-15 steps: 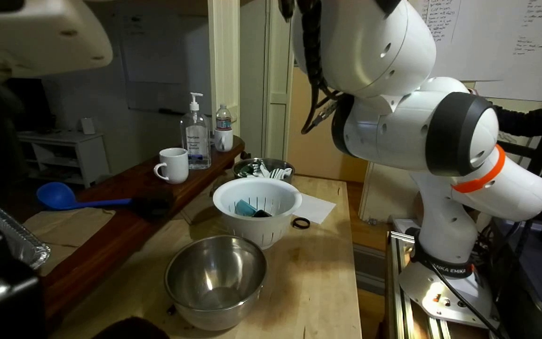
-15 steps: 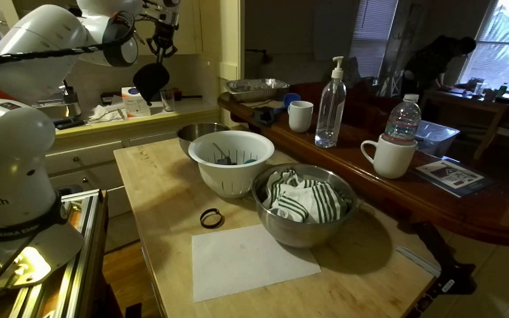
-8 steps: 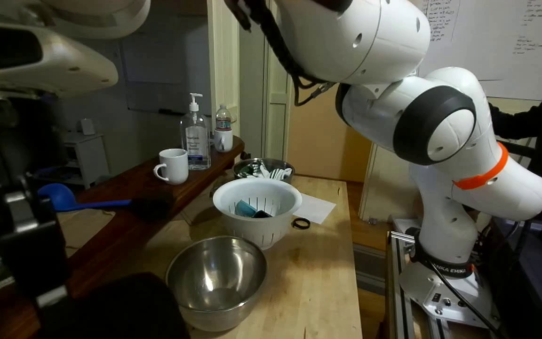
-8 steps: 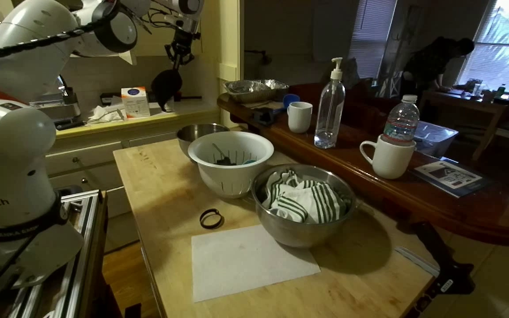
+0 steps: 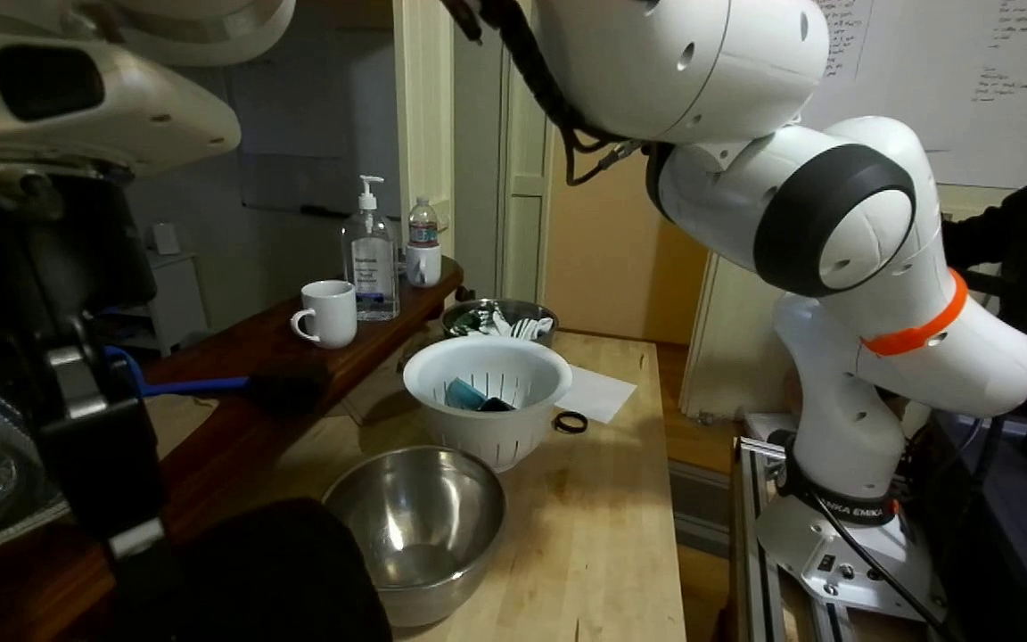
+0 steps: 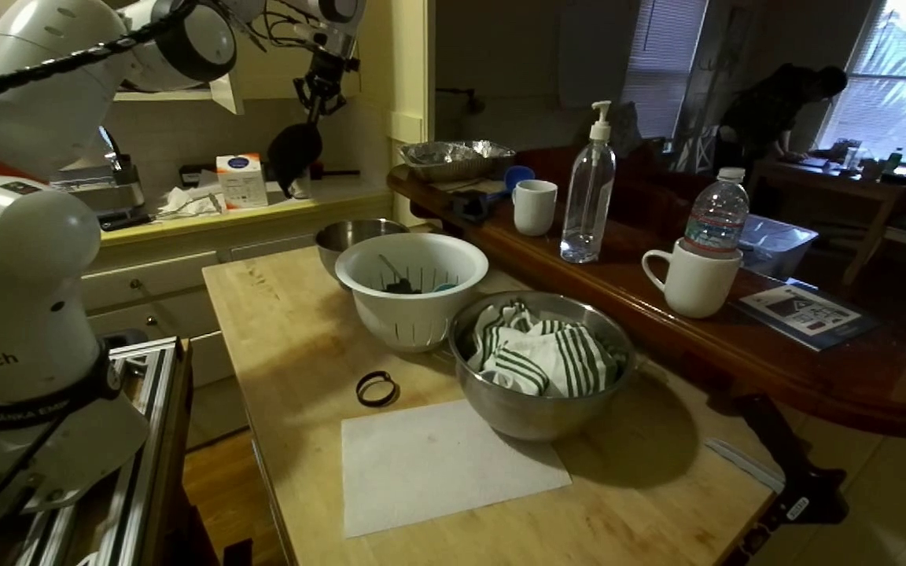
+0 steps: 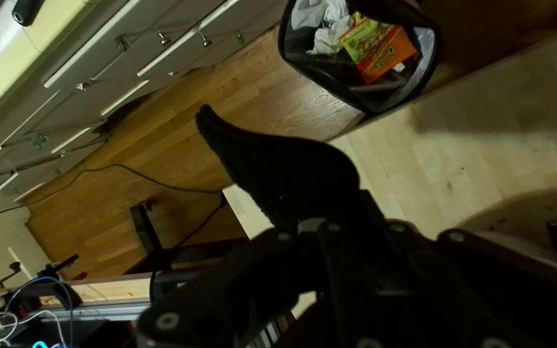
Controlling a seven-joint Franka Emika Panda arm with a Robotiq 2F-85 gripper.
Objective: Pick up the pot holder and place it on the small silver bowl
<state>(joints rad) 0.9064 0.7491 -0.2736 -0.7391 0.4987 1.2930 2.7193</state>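
The black, floppy pot holder [image 6: 296, 153] hangs below my gripper [image 6: 313, 118], well above the table. My gripper is shut on it, also in the wrist view [image 7: 327, 215], where the pot holder [image 7: 283, 169] sticks out beyond the dark fingers. In an exterior view the pot holder [image 5: 291, 571] is close to the camera and covers the left edge of the small silver bowl [image 5: 460, 517]. The small silver bowl [image 6: 333, 245] stands upright at the table's far end, right of the pot holder in that view. Its inside shows no contents.
A white colander [image 6: 410, 322] with utensils stands beside the small bowl. A larger steel bowl [image 6: 539, 413] holds striped towels. The raised wooden ledge [image 5: 237, 419] carries a mug [image 5: 331, 314], a sanitizer bottle [image 5: 371, 267], a foil tray [image 6: 457, 165] and a blue utensil [image 5: 201, 385].
The gripper carried the pot holder rightward in both exterior views during the earlier half second. Since then it has moved only slightly. The bowls and colander have not moved.
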